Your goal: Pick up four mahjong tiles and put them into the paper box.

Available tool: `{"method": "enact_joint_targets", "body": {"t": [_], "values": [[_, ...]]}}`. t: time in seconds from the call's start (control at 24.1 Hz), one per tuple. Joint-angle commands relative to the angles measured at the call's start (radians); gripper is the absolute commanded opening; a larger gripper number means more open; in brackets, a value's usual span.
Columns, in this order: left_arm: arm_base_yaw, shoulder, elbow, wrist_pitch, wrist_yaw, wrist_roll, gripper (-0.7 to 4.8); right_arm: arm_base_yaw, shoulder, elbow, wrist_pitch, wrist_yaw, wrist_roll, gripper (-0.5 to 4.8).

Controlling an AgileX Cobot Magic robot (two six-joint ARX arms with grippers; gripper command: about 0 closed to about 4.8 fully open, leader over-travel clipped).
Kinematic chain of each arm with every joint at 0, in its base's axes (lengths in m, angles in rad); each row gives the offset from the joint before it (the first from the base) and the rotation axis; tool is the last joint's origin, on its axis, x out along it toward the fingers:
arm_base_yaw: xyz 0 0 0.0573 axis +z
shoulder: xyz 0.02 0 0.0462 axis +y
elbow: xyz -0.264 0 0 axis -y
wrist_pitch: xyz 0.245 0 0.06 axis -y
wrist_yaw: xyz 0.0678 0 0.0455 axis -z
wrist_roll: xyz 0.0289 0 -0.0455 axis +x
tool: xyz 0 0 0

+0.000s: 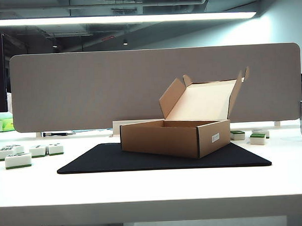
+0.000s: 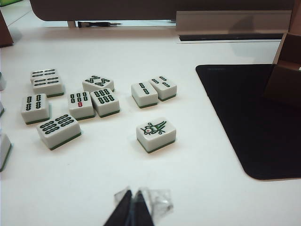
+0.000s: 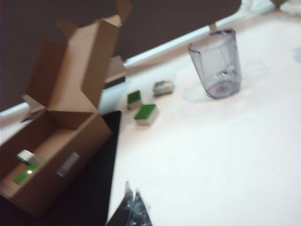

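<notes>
Presently, exterior view: the paper box point(image 1: 174, 137) stands open on a black mat point(image 1: 142, 160) on the desk point(image 1: 144, 192); neither arm shows, and the box floor is hidden.

Left wrist view: left hand point(image 2: 133, 202) pressed together, empty, near face-up tiles point(image 2: 94, 101).

Right wrist view, blurred: right hand point(image 3: 133, 203) appears together, empty. Mahjong tiles point(image 3: 26, 167) lie inside the box; the count is unclear. Three green-backed tiles point(image 3: 146, 112) remain beside it. Judgement: between placements; next, fetch one.

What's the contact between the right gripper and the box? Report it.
Apart. The right wrist view shows the right gripper, shut, above the mat edge, bare mat between it and the box. The left gripper, shut, hangs near loose tiles.
</notes>
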Motion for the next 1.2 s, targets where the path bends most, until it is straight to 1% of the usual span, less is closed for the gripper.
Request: {"method": "enact_joint_targets", "body": {"t": [0.04,0.17,0.29,0.37,0.46,0.54,0.75,1.2], "values": [[-0.001,0.000,0.001,-0.011,0.003,0.000,-0.06,0.008,-0.008,-0.039,0.068,0.038,0.001,-0.01],[-0.001,0.000,0.001,-0.011,0.003,0.000,-0.06,0.027,-0.008,-0.064,0.080,0.107,0.003,-0.01],[-0.001,0.000,0.001,-0.011,0.003,0.000,-0.06,0.047,-0.008,-0.078,0.076,0.141,0.001,-0.01],[-0.001,0.000,0.001,-0.011,0.003,0.000,-0.06,0.051,-0.008,-0.085,0.063,0.143,0.000,-0.01],[-0.001,0.000,0.001,-0.011,0.003,0.000,-0.06,0.051,-0.009,-0.085,0.013,0.142,-0.007,-0.01],[-0.001,0.000,0.001,-0.011,0.003,0.000,-0.06,0.051,-0.009,-0.085,0.013,0.127,-0.035,-0.01],[-0.001,0.000,0.001,-0.011,0.003,0.000,-0.06,0.050,-0.009,-0.085,0.013,0.127,-0.071,-0.01],[-0.001,0.000,0.001,-0.011,0.003,0.000,-0.06,0.049,-0.009,-0.085,0.014,0.128,-0.068,-0.01]]}}
